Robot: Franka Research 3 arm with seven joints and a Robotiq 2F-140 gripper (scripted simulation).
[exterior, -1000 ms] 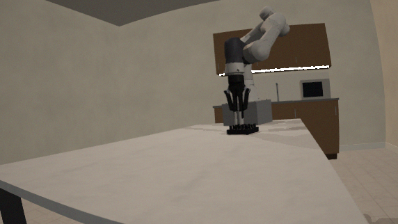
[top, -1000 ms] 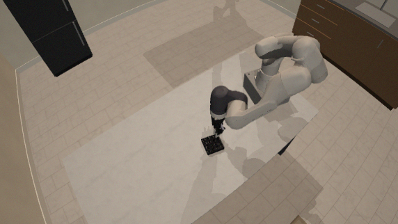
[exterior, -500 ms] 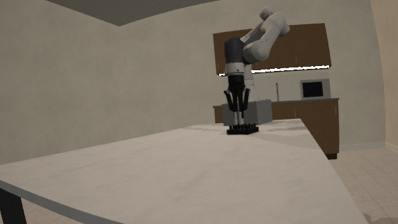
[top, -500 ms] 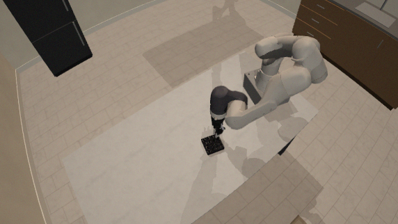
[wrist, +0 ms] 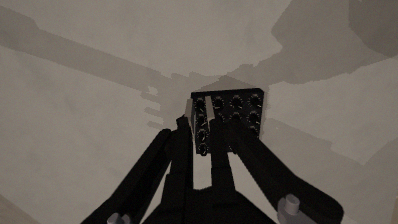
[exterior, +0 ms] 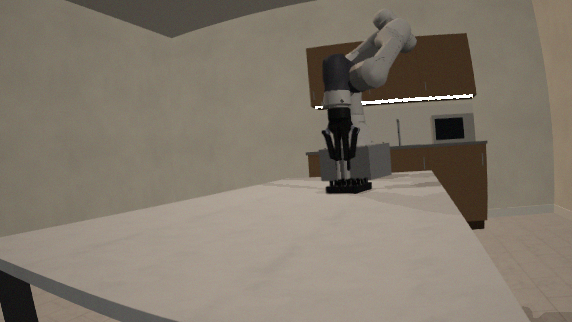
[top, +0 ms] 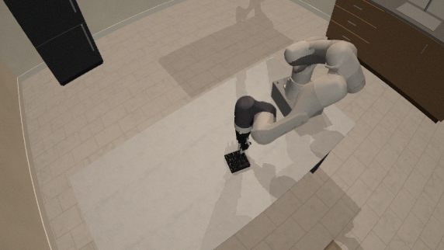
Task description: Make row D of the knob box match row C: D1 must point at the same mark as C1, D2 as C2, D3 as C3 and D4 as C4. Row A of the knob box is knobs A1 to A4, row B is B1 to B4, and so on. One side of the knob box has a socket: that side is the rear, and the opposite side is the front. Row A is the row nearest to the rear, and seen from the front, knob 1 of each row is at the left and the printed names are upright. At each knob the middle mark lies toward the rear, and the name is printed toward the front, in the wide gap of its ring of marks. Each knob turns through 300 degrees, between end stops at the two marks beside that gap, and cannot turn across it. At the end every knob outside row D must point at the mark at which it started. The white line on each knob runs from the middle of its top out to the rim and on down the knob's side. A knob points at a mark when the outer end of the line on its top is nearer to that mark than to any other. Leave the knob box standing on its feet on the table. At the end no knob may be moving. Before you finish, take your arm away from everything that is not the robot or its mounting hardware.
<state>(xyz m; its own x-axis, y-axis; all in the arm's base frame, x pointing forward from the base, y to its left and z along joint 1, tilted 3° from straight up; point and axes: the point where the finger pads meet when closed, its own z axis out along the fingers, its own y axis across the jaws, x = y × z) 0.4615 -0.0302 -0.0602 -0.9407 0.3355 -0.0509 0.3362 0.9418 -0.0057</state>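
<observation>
Lining up is the whole game here, I reckon. From the top, the knob box (top: 237,163) (exterior: 350,189) (wrist: 227,93) sits on the worktop (top: 155,175) (exterior: 250,240) (wrist: 100,125), and the pincer (top: 241,151) (exterior: 343,177) (wrist: 200,106) is down at one edge of it. I'd keep the wrist upright so nothing nudges a neighbouring knob.

Exterior view: the box looks flat on the worktop, with the pincer pointing straight down at its knobs. Press lightly, if at all, so it stays on its feet.

Wrist view: the fingers are a narrow gap apart, with a corner knob (wrist: 200,104) showing between them. It's pretty dark and small, so I can't swear whether the tips touch it, or which row it's in. I'd confirm it's a row D knob, centre the gap over it, close gently, then twist about its own axis, going the long way round if the wide gap is in between. Open up before lifting off.

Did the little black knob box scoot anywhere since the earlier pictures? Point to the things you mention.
No, the black knob box (top: 238,161) (exterior: 348,188) (wrist: 227,93) looks like it stayed put, at the same spot on the table (top: 155,175) (exterior: 250,240) (wrist: 100,125).
</observation>
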